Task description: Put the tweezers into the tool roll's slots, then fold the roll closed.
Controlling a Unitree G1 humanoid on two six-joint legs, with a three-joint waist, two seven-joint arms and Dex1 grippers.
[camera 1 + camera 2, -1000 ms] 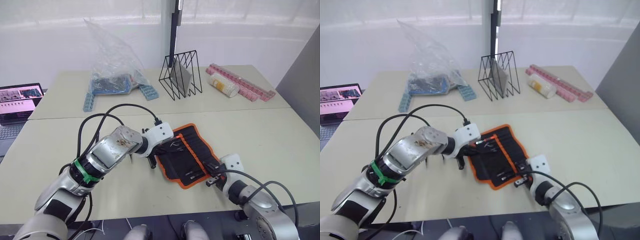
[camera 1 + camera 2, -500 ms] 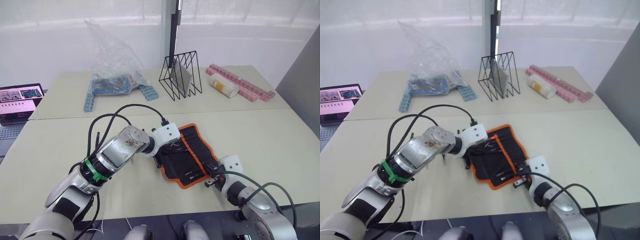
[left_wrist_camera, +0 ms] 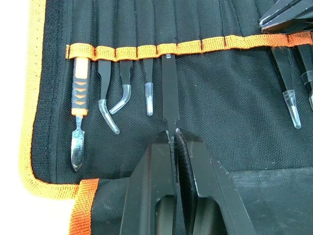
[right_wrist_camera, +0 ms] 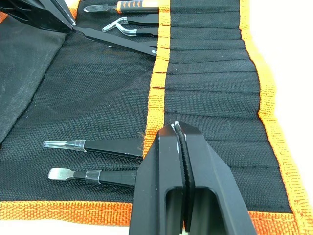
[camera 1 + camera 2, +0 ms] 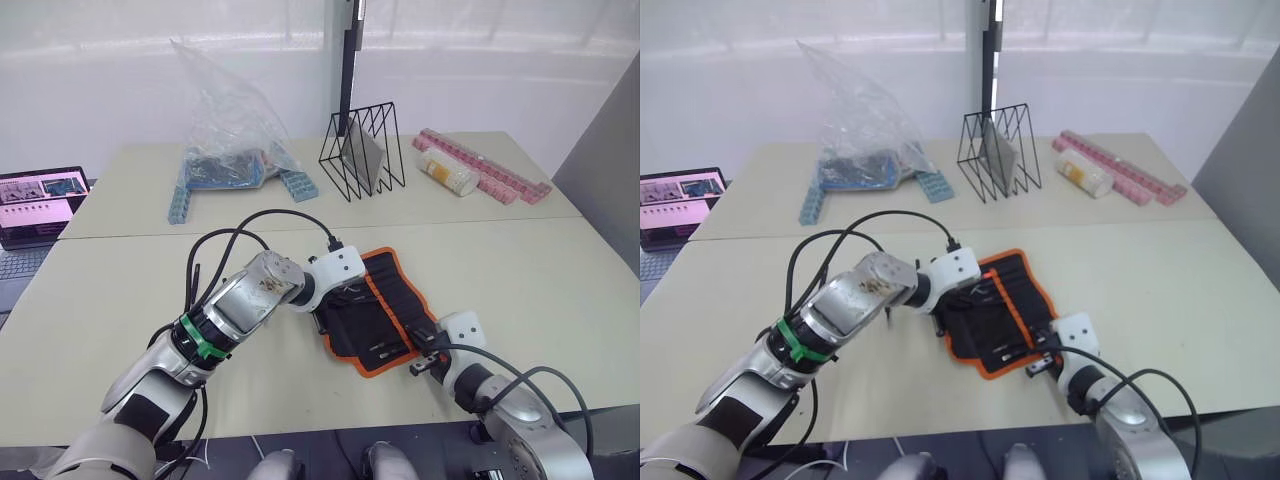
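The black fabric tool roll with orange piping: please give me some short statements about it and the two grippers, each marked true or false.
1. The black fabric tool roll with orange piping lies open on the table. True.
2. The left gripper is shut on a slim black tweezer whose other end sits in a slot. True.
3. The right gripper holds an orange-handled tool. False: it is shut and holds nothing.
4. The roll lies inside the clear plastic bag. False: the bag stands apart, farther back.

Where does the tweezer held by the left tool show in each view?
Left eye view: hidden under the left tool on the roll.
Right eye view: likewise hidden.
Left wrist view: tweezer centre, running up into a slot.
Right wrist view: top left, slanting into the orange stripe, the shared landmark.
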